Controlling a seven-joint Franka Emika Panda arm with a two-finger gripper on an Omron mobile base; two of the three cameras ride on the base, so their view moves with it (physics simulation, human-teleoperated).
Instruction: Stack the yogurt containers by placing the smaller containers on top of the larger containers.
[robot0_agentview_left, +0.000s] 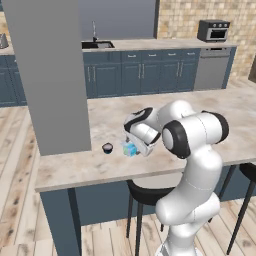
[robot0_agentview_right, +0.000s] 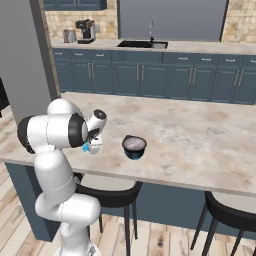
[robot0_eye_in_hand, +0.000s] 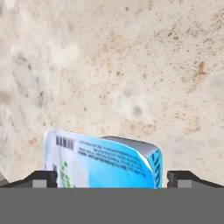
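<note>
Light-blue and boxy, the small container (robot0_eye_in_hand: 103, 162) lies between the two dark fingertips (robot0_eye_in_hand: 39, 178) of the gripper (robot0_eye_in_hand: 109, 179) — one tip on either side, spread wider than the box, whether touching it I cannot tell. It sits on the marble counter (robot0_agentview_left: 100, 125), just beside the tiny dark cup (robot0_agentview_left: 107, 148). The wide dark bowl-shaped cup (robot0_agentview_right: 134, 146) stands on the same counter — well apart from the box, past the arm.

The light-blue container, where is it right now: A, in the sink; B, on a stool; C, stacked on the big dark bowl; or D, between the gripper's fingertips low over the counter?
D: the light-blue container sits between the two fingertips of the gripper, with marbled counter behind it.
</note>
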